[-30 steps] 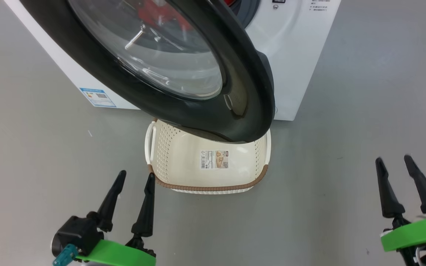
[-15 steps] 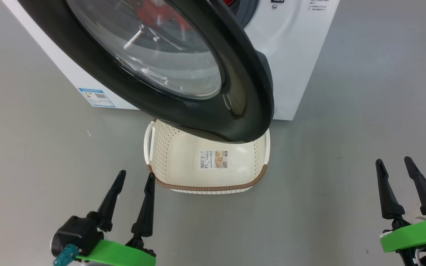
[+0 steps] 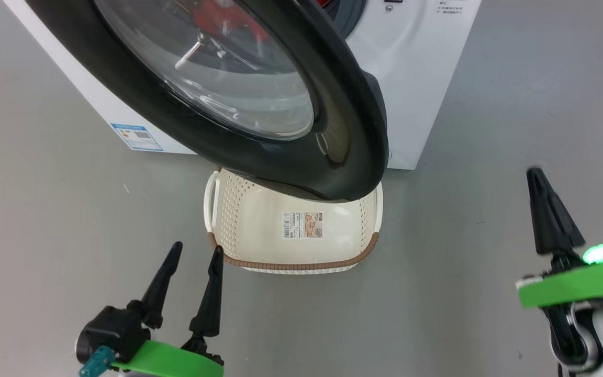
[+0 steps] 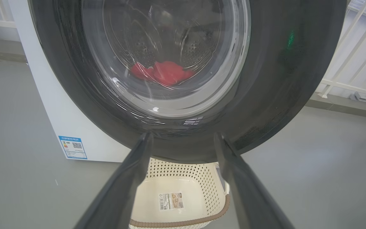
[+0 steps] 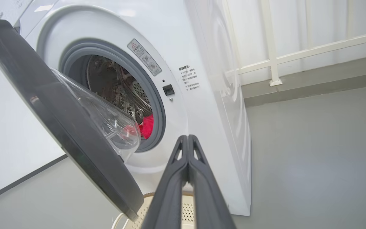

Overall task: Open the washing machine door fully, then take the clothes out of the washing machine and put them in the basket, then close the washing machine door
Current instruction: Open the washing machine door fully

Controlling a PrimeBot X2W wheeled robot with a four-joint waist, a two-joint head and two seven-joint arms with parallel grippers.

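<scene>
**Door part-open: completing the swing before unloading**

The washing machine door point(image 3: 238, 89) stands ajar, its glossy black rim and bulging glass bowl swung out from the front of the washing machine point(image 3: 411, 78). In the head view its free edge overhangs the far part of the basket point(image 3: 291, 266). The red clothes point(image 4: 162, 72) lie low in the perforated drum point(image 5: 119, 86), behind the grey seal point(image 5: 158, 105). The basket sits on the grey floor point(image 3: 464, 314) just before the machine and holds nothing but the label point(image 3: 303, 225) on its bottom.

The right gripper point(image 3: 533, 174) is raised off to the right with its two fingers pressed together and nothing between them. The left gripper point(image 3: 197, 247) waits low beside the basket's near left corner, fingers spread and empty.

The step in hand is judged to be the full opening. The closed right fingers suit a push on the rim's inner face near the free edge, following the hinge's arc toward the robot's left. Contact is best kept on the rim, off the glass bowl, and high enough to clear the basket rim.
</scene>
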